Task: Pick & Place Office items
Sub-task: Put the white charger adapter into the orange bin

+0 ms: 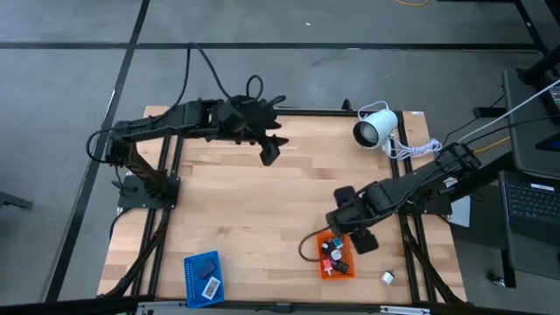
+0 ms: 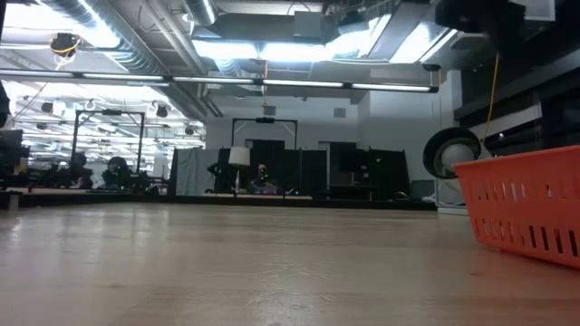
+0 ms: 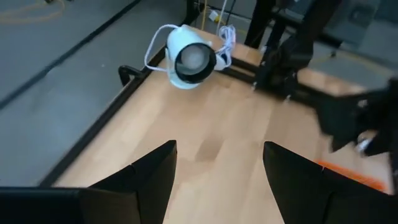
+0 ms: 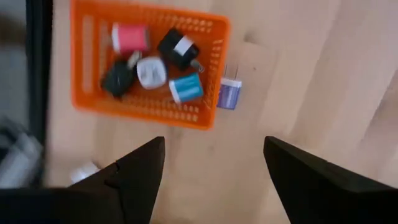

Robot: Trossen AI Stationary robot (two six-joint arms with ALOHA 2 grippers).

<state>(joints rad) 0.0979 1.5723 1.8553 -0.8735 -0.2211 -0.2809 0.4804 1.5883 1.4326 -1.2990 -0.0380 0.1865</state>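
An orange tray (image 4: 93, 99) near the table's near right edge holds red (image 4: 129, 37), black-white (image 4: 178, 48), white (image 4: 151, 71), black (image 4: 116, 79) and light-blue (image 4: 186, 88) pieces. A purple piece (image 4: 229, 93) lies on the wood just outside the tray's wall. A blue tray (image 1: 203, 277) at the near edge holds flat pieces. My right gripper (image 4: 213, 142) hovers open above the table beside the orange tray (image 1: 337, 255), touching nothing. My left gripper (image 3: 217, 149) is open over the far middle of the table (image 1: 269, 153), pointing toward the white round device (image 3: 189, 57).
The white round device (image 1: 374, 129) with its white cable stands at the far right corner. A small white piece (image 1: 386, 277) lies on the table to the right of the orange tray. Black frame rails run along the table's edges. Bare wood lies in the middle (image 1: 254, 210).
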